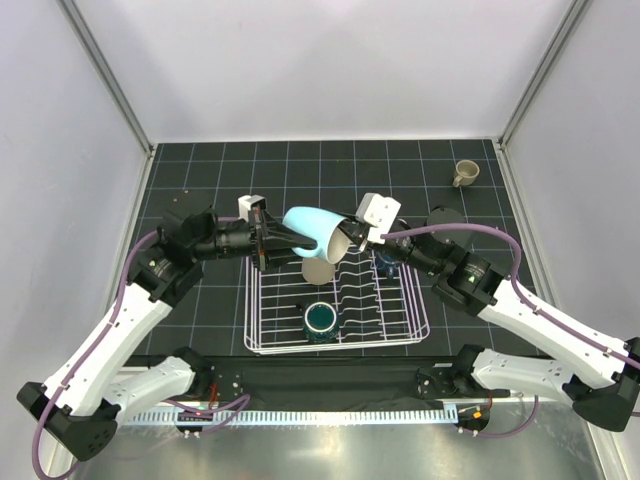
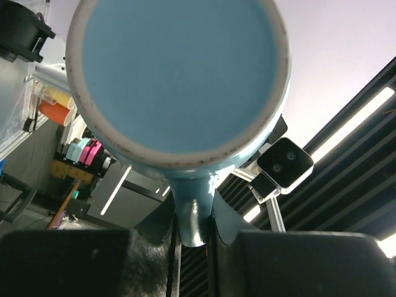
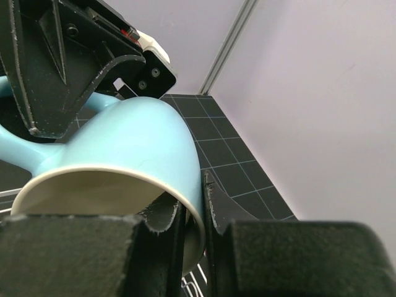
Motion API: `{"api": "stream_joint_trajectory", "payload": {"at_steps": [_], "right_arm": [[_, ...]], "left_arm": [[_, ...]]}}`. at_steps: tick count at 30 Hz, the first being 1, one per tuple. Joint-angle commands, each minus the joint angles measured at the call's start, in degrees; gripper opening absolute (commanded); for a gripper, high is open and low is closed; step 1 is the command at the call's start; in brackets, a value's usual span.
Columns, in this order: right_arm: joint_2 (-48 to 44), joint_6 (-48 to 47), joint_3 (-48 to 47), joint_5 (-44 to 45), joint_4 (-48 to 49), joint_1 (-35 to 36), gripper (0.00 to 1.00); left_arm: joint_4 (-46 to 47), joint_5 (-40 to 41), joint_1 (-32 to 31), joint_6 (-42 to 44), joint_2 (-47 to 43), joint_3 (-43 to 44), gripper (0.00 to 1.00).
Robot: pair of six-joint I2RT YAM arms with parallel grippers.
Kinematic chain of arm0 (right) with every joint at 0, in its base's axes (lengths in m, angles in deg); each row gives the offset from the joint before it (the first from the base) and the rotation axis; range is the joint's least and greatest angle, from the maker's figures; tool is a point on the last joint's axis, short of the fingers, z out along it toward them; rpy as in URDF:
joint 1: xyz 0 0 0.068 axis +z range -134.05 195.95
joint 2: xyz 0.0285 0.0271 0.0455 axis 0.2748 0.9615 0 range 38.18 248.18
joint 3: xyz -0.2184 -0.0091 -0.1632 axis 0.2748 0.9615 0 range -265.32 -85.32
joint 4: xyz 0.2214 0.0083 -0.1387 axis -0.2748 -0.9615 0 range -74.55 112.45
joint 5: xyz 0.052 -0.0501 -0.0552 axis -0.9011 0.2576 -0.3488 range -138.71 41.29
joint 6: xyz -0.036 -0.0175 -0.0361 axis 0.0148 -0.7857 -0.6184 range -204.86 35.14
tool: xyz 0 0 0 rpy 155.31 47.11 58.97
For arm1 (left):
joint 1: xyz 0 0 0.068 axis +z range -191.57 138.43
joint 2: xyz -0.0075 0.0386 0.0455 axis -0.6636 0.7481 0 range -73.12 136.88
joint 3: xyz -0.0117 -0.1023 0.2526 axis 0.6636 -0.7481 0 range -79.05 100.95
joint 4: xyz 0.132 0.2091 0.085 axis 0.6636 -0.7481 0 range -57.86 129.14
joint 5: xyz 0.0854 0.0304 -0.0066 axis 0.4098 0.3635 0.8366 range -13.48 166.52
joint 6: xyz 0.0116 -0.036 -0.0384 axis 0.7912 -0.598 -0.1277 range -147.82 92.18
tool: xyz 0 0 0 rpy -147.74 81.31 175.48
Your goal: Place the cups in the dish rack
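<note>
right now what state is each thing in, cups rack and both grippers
dish rack: holds two cups
light blue mug: tipped sideways, held above the rack
left gripper: shut on its handle
right gripper: shut on its rim
dark teal mug: upside down in rack
beige cup: in rack, partly hidden
tan mug: upright on table, outside rack

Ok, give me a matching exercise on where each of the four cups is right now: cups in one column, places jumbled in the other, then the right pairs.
Cups:
1. light blue mug
2. dark teal mug
3. beige cup
4. small tan mug

Places:
A. on the table, far right, outside the dish rack
B. in the air, gripped by the left hand and the right hand
C. in the dish rack, near its front edge
D. in the dish rack, near its far edge

Pairs: 1-B; 2-C; 3-D; 4-A.
</note>
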Motion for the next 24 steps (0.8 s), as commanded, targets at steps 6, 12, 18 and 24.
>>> {"api": "stream_joint_trajectory", "payload": {"at_steps": [6, 12, 18, 24], "right_arm": [[-1.4, 1.2, -3.6, 0.9, 6.3, 1.2, 0.14], [-0.7, 0.8, -2.4, 3.5, 6.6, 1.2, 0.2], [0.9, 1.2, -1.3, 8.2, 9.5, 1.2, 0.38], [1.8, 1.3, -1.4, 7.1, 9.1, 1.2, 0.46]], "left_arm": [[-4.9, 3.9, 0.1, 13.7, 1.0, 4.5, 0.0], [-12.3, 5.6, 0.1, 25.6, 2.5, 10.5, 0.0], [-18.8, 7.1, 0.1, 31.0, 3.9, 15.3, 0.0], [-18.9, 7.6, 0.1, 31.6, 3.0, 15.2, 0.0]]}}
